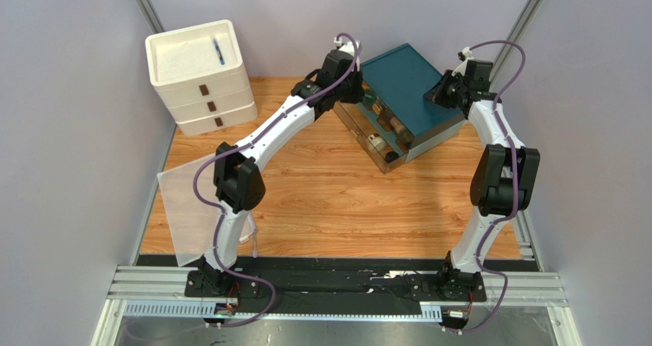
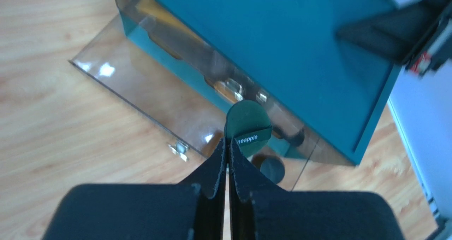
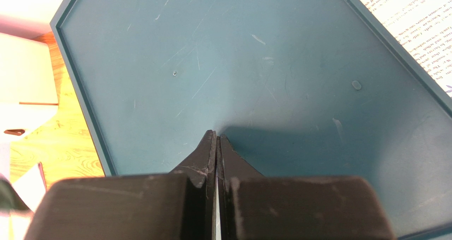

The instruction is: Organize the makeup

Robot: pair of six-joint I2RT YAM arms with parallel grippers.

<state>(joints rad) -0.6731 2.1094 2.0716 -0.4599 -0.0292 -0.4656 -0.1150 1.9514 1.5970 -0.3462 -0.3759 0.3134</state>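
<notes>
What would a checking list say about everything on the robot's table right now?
Surface: wooden table.
Job's things: teal case, clear door dropped open, small makeup inside; dark green compact at its opening.
Clutter: blue pen on white drawer unit; clear sheet at the left edge.
Hands: left hand shut on the compact; right hand shut, empty, over the case lid.
Cables: purple cables along both arms.
Surroundings: grey walls.
</notes>
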